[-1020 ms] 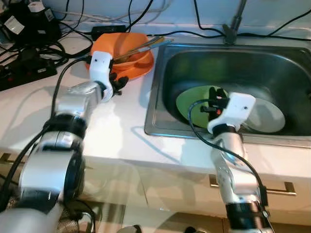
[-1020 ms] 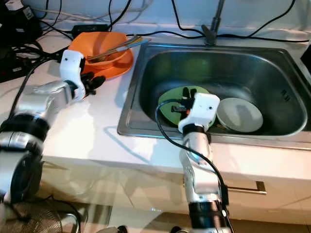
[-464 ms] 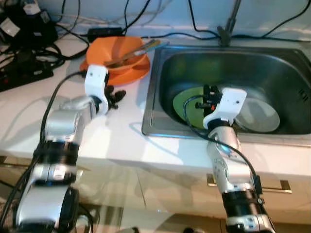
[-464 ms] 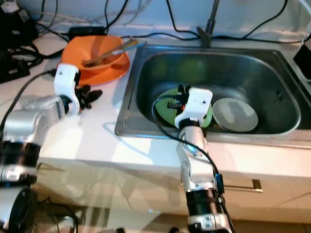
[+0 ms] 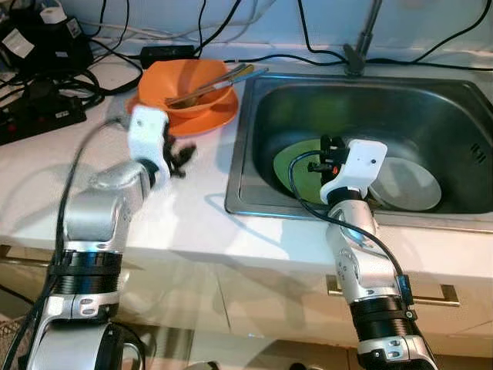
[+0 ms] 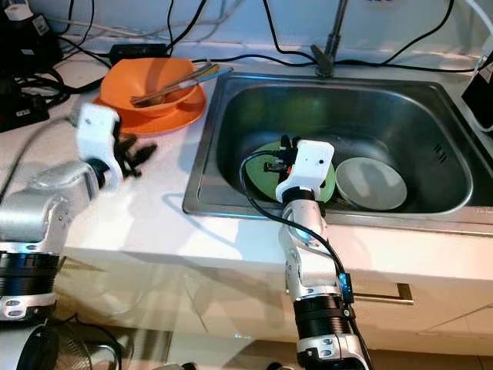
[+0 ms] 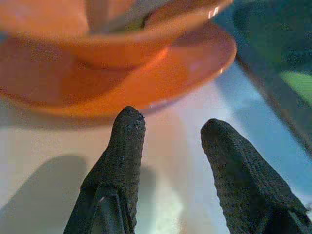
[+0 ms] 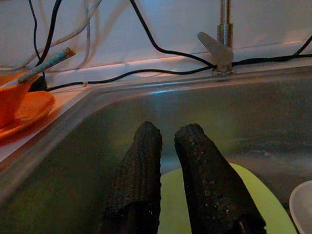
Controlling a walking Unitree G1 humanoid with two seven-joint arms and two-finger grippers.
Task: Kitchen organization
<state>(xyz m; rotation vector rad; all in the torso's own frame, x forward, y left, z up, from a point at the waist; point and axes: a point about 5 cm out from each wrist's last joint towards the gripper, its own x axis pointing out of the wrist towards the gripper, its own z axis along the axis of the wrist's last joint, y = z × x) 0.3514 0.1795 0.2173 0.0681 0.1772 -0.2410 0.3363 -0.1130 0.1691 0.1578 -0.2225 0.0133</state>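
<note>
**Both arms poised, nothing yet in hand**

On the white counter (image 5: 192, 223) beside the steel sink (image 5: 254, 100), the left gripper (image 7: 170, 141) hangs low over the worktop with its two black fingers apart and empty, pointing at the orange plate (image 5: 219, 116) just ahead. An orange bowl (image 5: 185, 77) sits on that plate with utensils, seemingly chopsticks (image 5: 223, 77), leaning out over its rim. Compared with a second ago, this gripper has drawn back from the plate's edge towards the counter's front; the arm is blurred in the head views, so it appears to be in motion.

Inside the basin, the right gripper (image 8: 168, 146) hovers over the green plate (image 5: 289, 166) lying flat on the sink floor, with a white plate (image 5: 412, 185) just beside it, the two seeming to overlap slightly. Its fingers are nearly together with a narrow gap and grip nothing. It has stayed practically still over the green plate since half a second ago.

The whole picture has also shifted slightly, so the head has moved as well. Cables and a power strip (image 5: 38, 116) crowd the counter's far left.

In my judgement the sorting has barely begun: every dish lies where it was, and the right arm looks closest to a pick, though its fingers would need to open wider and get under the flat plate's rim.
</note>
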